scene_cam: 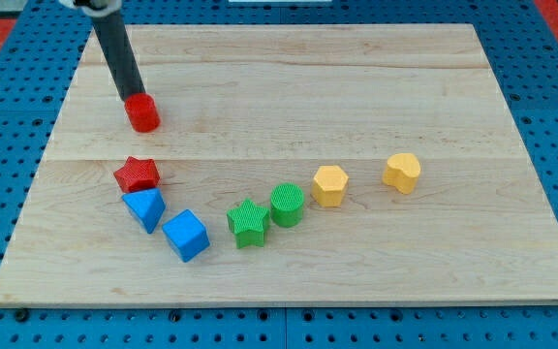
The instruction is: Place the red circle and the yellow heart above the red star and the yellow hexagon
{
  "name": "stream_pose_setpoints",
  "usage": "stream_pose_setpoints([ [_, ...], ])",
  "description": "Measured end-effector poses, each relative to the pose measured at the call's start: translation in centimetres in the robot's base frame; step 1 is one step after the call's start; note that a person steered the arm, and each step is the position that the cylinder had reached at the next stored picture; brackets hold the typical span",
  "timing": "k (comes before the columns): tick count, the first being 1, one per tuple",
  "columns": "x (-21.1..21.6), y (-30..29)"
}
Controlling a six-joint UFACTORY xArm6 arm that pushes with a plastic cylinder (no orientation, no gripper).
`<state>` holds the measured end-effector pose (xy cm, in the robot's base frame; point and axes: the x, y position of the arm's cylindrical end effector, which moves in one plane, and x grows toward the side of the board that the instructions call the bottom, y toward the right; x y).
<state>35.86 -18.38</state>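
Note:
The red circle lies at the board's upper left. My tip touches its upper left edge. The red star lies just below the circle, a short gap apart. The yellow hexagon sits right of centre. The yellow heart lies to the hexagon's right, slightly higher in the view.
A blue triangle sits just below the red star, a blue cube to its lower right. A green star and a green circle lie between the cube and the hexagon. The wooden board rests on a blue pegboard.

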Motion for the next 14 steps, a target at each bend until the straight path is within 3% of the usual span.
stream_pose_setpoints([
  [1, -1.6, 0.0],
  [2, -3.3, 4.7],
  [3, 0.9, 6.4],
  [4, 3.8, 2.9],
  [5, 0.3, 2.6],
  [6, 0.2, -0.3],
  [7, 4.0, -0.1],
  [8, 3.0, 0.0],
  [9, 1.1, 5.3],
  [10, 1.2, 19.8],
  [11, 2.9, 32.8],
  [12, 6.9, 41.2],
  [13, 9.6, 36.0],
  [14, 11.4, 36.0],
])
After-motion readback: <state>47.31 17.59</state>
